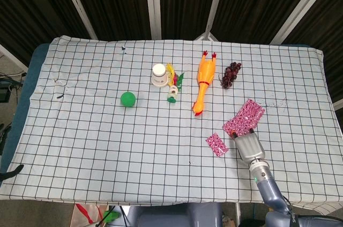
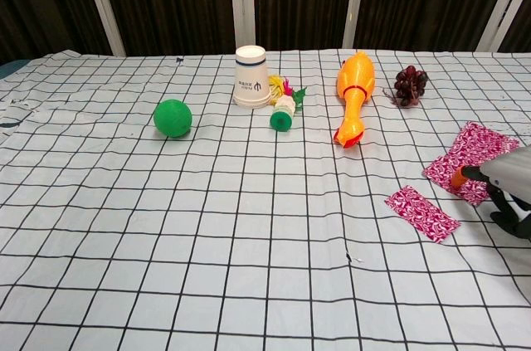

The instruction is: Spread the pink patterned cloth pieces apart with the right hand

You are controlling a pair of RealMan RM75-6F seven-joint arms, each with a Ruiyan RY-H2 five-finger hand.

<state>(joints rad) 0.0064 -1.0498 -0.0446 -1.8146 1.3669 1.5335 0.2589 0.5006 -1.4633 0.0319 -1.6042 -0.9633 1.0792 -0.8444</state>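
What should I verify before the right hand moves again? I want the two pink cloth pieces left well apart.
1. Right hand at the large pink patterned cloth: ok, its orange fingertip is at the cloth's near edge.
2. Fingertip actually pressing the cloth: cannot tell.
3. Small pink patterned cloth separate from the large one: ok, bare tablecloth shows between them.
4. Rubber chicken and grapes clear of both cloths: ok.
5. Left hand out of the way: ok, only its black fingertip shows, at the table's left edge.

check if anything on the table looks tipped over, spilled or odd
The white paper cup stands upside down on its rim, and the orange rubber chicken lies flat. Nothing looks spilled or damaged.
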